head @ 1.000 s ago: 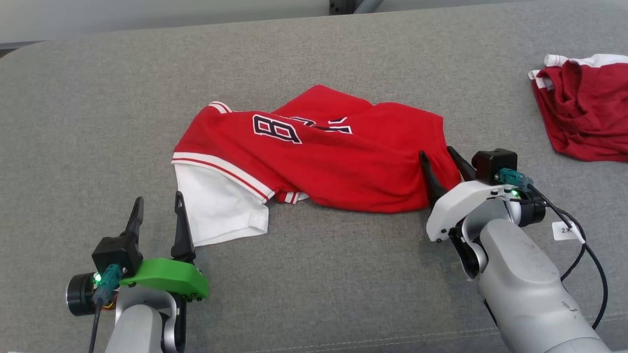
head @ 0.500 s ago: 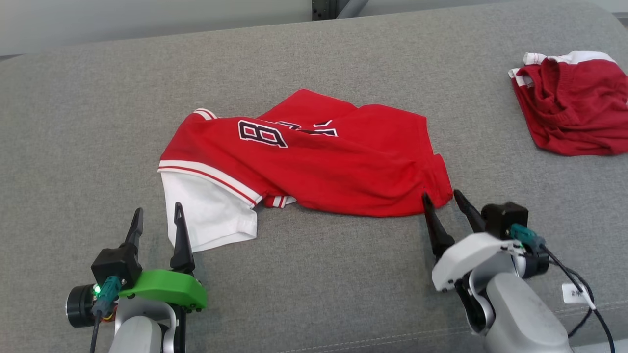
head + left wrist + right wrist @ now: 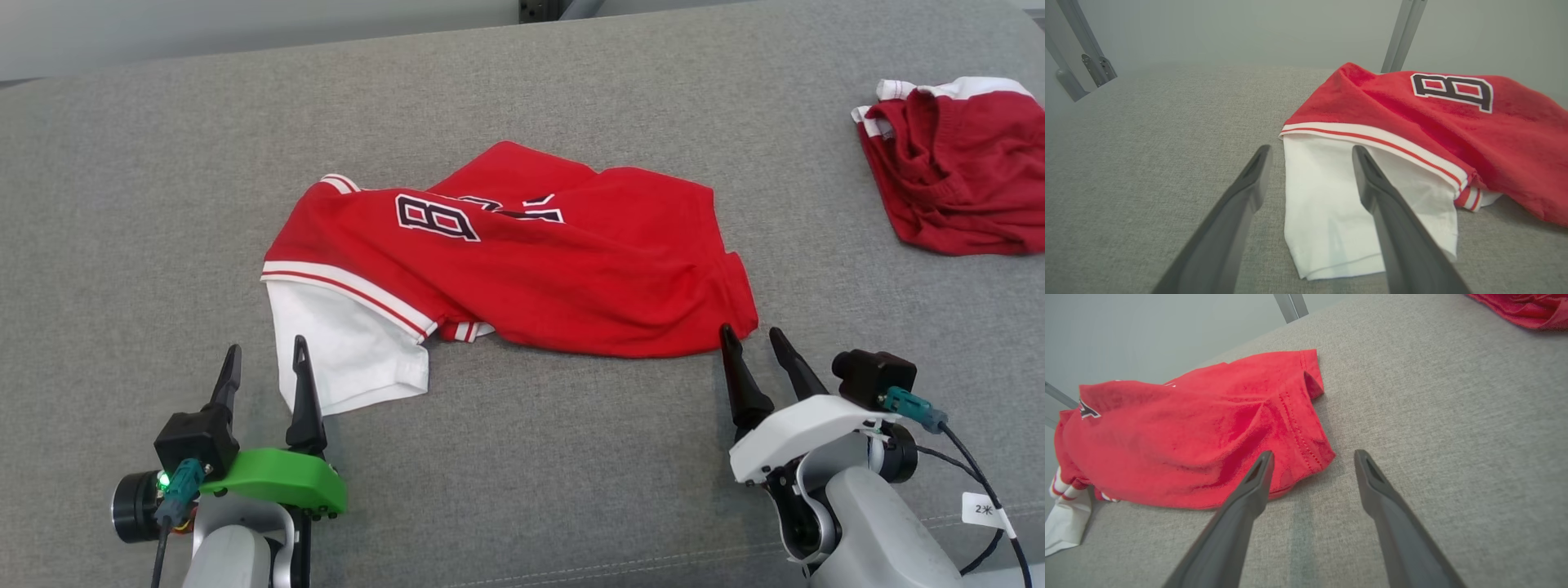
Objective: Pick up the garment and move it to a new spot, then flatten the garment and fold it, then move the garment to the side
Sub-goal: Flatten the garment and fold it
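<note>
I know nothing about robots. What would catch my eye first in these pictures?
The bright red jersey stands out, rumpled in the middle of the grey padded surface, with a white sleeve at its left end. Next come two open grippers at the bottom: the left gripper, with a green casing, near the sleeve, and the right gripper by the jersey's right corner. A second red garment lies crumpled at the far right.
</note>
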You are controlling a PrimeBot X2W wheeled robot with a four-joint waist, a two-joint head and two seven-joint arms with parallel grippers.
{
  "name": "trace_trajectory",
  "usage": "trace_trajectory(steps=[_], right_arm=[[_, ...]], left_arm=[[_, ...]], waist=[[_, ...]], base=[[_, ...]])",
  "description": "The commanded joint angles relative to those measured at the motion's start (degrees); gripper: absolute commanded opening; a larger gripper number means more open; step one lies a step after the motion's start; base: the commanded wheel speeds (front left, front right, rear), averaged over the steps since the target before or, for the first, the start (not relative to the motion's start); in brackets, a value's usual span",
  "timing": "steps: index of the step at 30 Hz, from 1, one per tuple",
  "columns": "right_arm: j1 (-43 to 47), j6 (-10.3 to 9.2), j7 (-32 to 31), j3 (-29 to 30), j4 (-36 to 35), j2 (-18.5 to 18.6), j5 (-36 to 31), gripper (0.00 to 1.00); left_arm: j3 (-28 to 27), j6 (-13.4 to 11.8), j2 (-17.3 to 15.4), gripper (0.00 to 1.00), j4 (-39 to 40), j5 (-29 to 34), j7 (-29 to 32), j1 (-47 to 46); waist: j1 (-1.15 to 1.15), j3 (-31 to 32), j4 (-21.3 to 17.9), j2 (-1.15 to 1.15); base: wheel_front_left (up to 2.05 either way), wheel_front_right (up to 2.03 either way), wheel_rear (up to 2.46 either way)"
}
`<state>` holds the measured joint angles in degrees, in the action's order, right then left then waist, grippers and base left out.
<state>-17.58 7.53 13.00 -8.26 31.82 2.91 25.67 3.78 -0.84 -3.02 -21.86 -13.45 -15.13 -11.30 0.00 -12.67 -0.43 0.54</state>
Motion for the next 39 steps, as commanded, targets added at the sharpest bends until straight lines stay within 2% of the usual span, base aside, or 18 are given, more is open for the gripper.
trace_trajectory(steps=[1, 4, 5, 7, 9, 11, 12, 19, 27, 34, 35, 36, 37, 39], right_arm=[[-0.67, -0.09, -0.11, -0.01, 0.15, 0.05, 1.64, 1.00], [-1.64, -0.09, -0.92, -0.39, 1.78, 0.05, 4.46, 1.00], [-1.99, -0.09, -1.14, -0.57, 2.58, 0.06, 4.89, 0.95], [-2.86, -0.09, -1.26, -0.96, 4.33, 0.04, 5.82, 0.47], [-3.81, -0.09, -0.97, -1.35, 6.00, 0.05, 6.45, 0.23], [-4.65, -0.09, -0.99, -1.77, 7.65, 0.05, 7.86, 0.05], [-5.22, -0.09, -0.83, -1.98, 8.46, 0.05, 8.31, 0.00], [-7.56, -0.09, 0.82, -1.00, 11.61, 0.80, 9.13, 0.00], [-4.72, -0.09, 2.00, 5.79, 10.63, 4.32, 5.63, 0.00], [-1.96, -0.09, 2.16, 10.78, 7.77, 2.70, 2.32, 0.00], [-1.80, -0.09, 2.14, 11.16, 7.51, 2.44, 1.88, 0.15], [-1.67, -0.09, 2.15, 11.37, 7.27, 2.10, 1.59, 0.43], [-1.57, -0.09, 2.15, 11.63, 6.92, 1.82, 1.23, 1.00], [-1.21, -0.09, 2.18, 12.21, 6.17, 1.52, 0.27, 1.00]], left_arm=[[-0.08, 0.11, -0.06, 1.00, 0.10, 0.42, 0.01, -0.56], [-0.38, -0.03, -0.04, 1.00, 0.16, 0.30, 0.02, -0.36], [-0.44, -0.10, -0.03, 1.00, 0.16, 0.31, 0.02, -0.19], [-0.57, -0.23, -0.02, 1.00, 0.17, 0.28, 0.01, 0.03], [-0.71, -0.24, -0.01, 1.00, 0.13, 0.21, 0.01, 0.03], [-0.89, -0.37, 0.00, 1.00, 0.12, 0.16, 0.02, 0.06], [-1.00, -0.46, 0.01, 1.00, 0.12, 0.17, 0.02, 0.08], [-1.34, -0.44, 0.03, 1.00, 0.33, 0.25, 0.02, 0.25], [-0.94, -0.16, 0.06, 1.00, -0.05, 0.01, 0.02, 1.00], [-0.16, 0.37, 0.07, 1.00, -0.62, -0.35, 0.02, 1.58], [-0.01, 0.38, 0.08, 1.00, -0.73, -0.38, 0.02, 1.63], [0.08, 0.40, 0.07, 1.00, -0.80, -0.43, 0.01, 1.72], [0.14, 0.40, 0.07, 1.00, -0.86, -0.45, 0.02, 1.81], [0.38, 0.37, 0.07, 1.00, -0.89, -0.60, 0.02, 2.09]], waist=[[0.00, -0.07, 0.69, -0.54], [0.00, -0.15, 1.33, -0.54], [0.00, -0.17, 1.51, -0.54], [0.00, -0.23, 1.82, -0.54], [0.00, -0.29, 1.97, -0.54], [0.00, -0.31, 1.93, -0.54], [0.00, -0.31, 1.84, -0.54], [0.00, -0.01, 0.64, -0.54], [0.00, 0.53, -0.87, -0.54], [0.00, 0.76, -1.95, -0.54], [0.00, 0.84, -2.04, -0.54], [0.00, 0.95, -2.12, -0.54], [0.00, 1.04, -2.20, -0.54], [0.00, 1.33, -2.35, -0.54]], base=[[0.00, 0.00, 0.00], [0.00, 0.00, 0.00], [0.00, 0.00, 0.00], [0.00, 0.00, 0.00], [0.00, 0.00, 0.00], [0.00, 0.00, 0.00], [0.00, 0.00, 0.00], [0.00, 0.00, 0.00], [0.00, 0.00, 0.00], [0.00, 0.00, 0.00], [0.00, 0.00, 0.00], [0.00, 0.00, 0.00], [0.00, 0.00, 0.00], [0.00, 0.00, 0.00]])
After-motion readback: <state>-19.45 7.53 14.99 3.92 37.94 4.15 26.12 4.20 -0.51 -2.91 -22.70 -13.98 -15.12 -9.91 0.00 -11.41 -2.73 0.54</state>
